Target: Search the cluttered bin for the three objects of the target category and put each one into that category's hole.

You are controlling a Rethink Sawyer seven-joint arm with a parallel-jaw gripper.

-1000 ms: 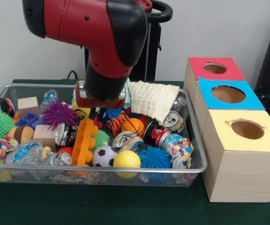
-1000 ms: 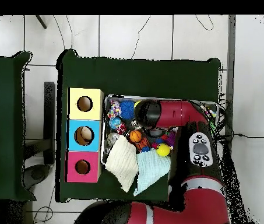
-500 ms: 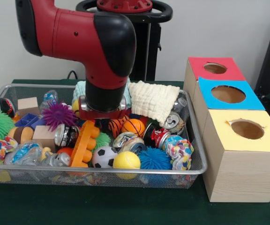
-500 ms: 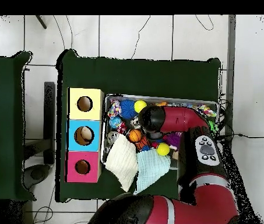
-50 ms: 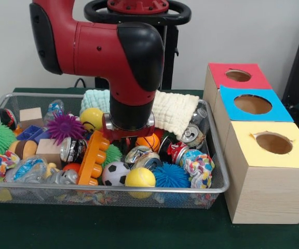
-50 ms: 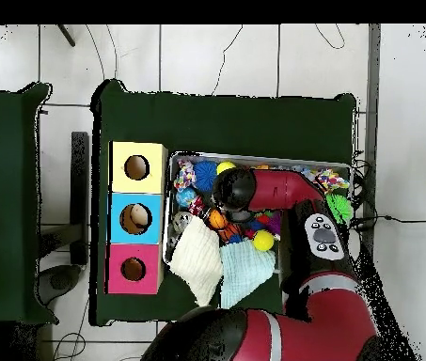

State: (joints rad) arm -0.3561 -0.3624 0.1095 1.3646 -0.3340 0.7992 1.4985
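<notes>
The arm (image 5: 131,57) is low over the bin (image 5: 218,155), in the search step. Pincer state: cannot tell. The basketball (image 5: 149,141) lies beside the pincer; next, grasp a target.

Your arm (image 5: 113,46) comes down from above with its red upper link lying almost level and the black elbow bending straight down. The wrist (image 5: 130,122) points vertically downward, low over the scene (its fingers are hidden beneath it). From overhead the arm (image 6: 268,188) stretches sideways.
</notes>
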